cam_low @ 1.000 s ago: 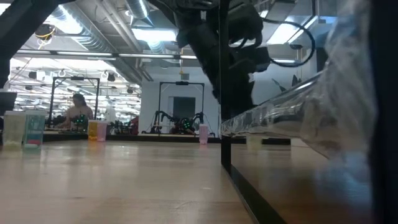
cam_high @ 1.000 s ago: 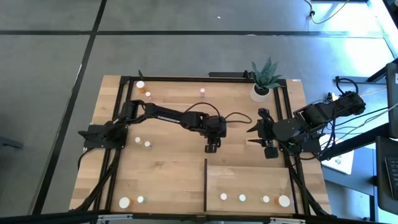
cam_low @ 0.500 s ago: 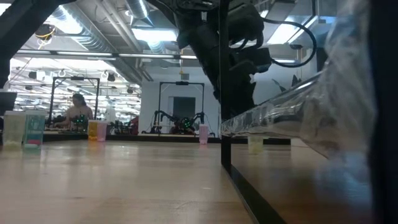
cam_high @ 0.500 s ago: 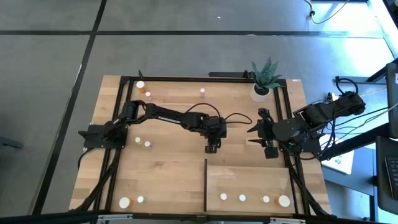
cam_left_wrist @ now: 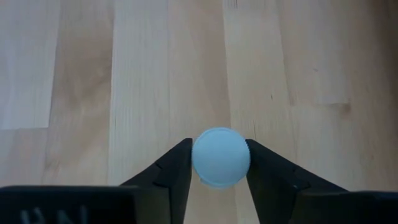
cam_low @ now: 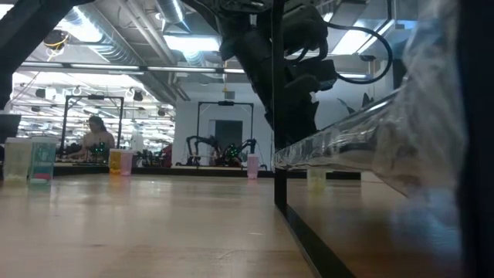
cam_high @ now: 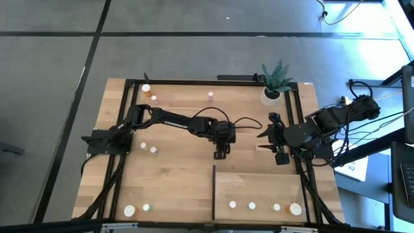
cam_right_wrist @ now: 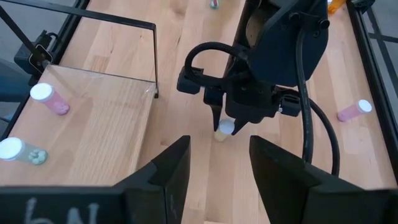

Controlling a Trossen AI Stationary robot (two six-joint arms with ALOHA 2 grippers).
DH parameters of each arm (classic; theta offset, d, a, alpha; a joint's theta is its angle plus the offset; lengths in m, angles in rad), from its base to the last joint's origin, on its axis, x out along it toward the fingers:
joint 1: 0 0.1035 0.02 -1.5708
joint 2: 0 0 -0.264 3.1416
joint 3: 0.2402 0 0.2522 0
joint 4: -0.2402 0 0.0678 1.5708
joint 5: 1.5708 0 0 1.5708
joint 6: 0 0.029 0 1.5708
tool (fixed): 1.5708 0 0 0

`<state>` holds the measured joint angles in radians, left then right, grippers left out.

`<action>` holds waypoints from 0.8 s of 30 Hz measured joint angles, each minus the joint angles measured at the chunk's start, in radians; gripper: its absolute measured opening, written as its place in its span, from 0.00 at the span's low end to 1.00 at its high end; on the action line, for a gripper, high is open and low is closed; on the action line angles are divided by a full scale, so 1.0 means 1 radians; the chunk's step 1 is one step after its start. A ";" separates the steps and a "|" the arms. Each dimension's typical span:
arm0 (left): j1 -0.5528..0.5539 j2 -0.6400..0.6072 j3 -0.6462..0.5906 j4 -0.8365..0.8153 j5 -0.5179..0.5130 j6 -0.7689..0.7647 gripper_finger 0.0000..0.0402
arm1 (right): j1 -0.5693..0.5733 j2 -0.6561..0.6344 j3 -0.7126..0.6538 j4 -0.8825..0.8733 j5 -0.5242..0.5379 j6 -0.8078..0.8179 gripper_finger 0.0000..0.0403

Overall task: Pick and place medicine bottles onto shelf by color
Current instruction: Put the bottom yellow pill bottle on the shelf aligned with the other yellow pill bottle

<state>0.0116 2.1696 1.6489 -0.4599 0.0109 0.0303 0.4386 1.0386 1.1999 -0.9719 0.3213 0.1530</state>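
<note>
Near mid-table, just beyond the shelf (cam_high: 259, 188), left gripper (cam_high: 220, 154) pointing down over a white-capped bottle (cam_left_wrist: 221, 157), fingers (cam_left_wrist: 168, 177) straddling the cap narrowly, contact unclear; right gripper (cam_high: 280, 157) waiting nearby beside the plant pot (cam_high: 270, 96), fingers partly apart, empty.

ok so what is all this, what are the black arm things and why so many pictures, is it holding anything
Two robot arms work at a wooden table. One camera looks straight down, one sits at table height, and one rides on each wrist. The left gripper, seen from its own wrist camera, has its fingers on either side of a small white-capped bottle standing on the table; whether it grips it is unclear. The right gripper waits nearby, empty. More little bottles sit around the table, and four stand on the shelf, a small wood panel at the near edge.
</note>
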 joint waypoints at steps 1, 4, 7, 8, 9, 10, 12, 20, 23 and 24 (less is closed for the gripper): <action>0.000 0.000 0.000 0.000 0.000 0.000 0.33 | 0.000 0.000 0.000 0.000 0.000 0.000 0.41; 0.000 0.000 0.000 0.000 0.000 0.000 0.33 | 0.000 0.000 0.000 0.000 0.000 0.000 0.41; 0.000 -0.001 0.000 0.005 0.000 -0.002 0.33 | 0.000 0.000 0.000 0.000 0.000 0.000 0.41; 0.000 -0.002 0.000 0.004 0.000 -0.002 0.33 | 0.000 0.000 0.000 0.000 0.000 0.000 0.41; 0.000 -0.003 0.000 0.005 0.000 -0.002 0.33 | 0.000 0.000 0.000 0.000 0.000 0.000 0.41; 0.000 -0.006 0.000 0.005 0.000 -0.002 0.33 | 0.000 0.000 0.000 0.001 0.000 -0.001 0.41; -0.001 -0.016 0.000 0.001 0.000 -0.002 0.33 | 0.000 0.000 0.000 0.001 0.000 -0.001 0.41; -0.003 -0.042 0.000 -0.001 0.002 -0.002 0.33 | 0.000 -0.001 0.000 0.002 0.000 0.003 0.41; -0.008 -0.042 0.000 -0.003 0.007 -0.002 0.33 | 0.000 -0.001 0.000 0.002 0.000 0.003 0.41; -0.012 -0.042 0.000 -0.002 0.007 -0.002 0.33 | 0.000 -0.001 0.000 0.002 0.000 0.003 0.41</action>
<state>-0.0006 2.1281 1.6493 -0.4621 0.0181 0.0285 0.4386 1.0378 1.1999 -0.9699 0.3210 0.1562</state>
